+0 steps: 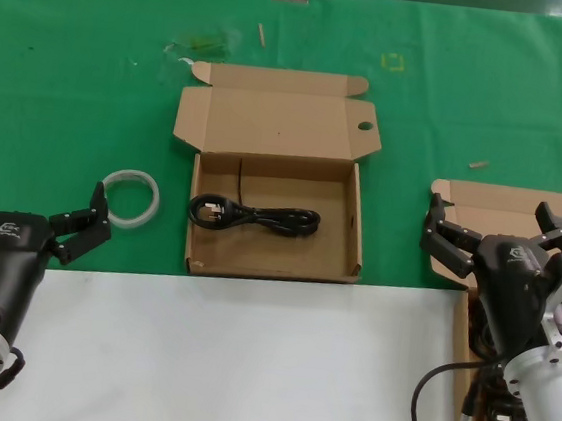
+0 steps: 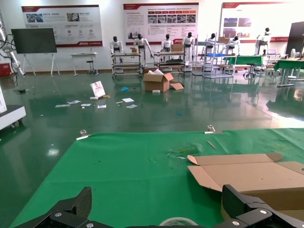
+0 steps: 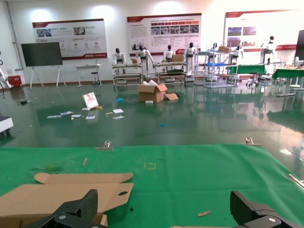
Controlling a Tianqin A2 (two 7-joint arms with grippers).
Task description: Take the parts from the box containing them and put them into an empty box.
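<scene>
1. Closest to us, the right pincer [image 1: 490,233] hangs spread wide open, holding nothing, right over the right-hand carton [image 1: 522,211] with the plain lid flap. Below it, mostly hidden by the arm, we can just make out dark cable bundles [image 1: 495,406] lying in the near end of that carton, so the next pick is pretty much straight down and a bit back toward the robot's body. We can't tell which way those bundles run.

2. The left pincer [image 1: 35,207] is also wide open and empty, parked over by the left edge, just beside a white plastic ring [image 1: 129,198]. It's well away from the source carton, so the right arm looks like the obvious one for the job.

3. Further out, in the middle, sits the carton with the holed lid tab [image 1: 280,175]. It's not really empty: one black power cable [image 1: 252,216] lies inside, long axis running left to right.

4. Surface: white at the near edge [image 1: 244,368], green cloth [image 1: 91,100] beyond, clipped along the far side.

5. Wrist views show a big hall behind: glossy green floor, wall posters, racks, humanoid robots standing, loose cartons.
</scene>
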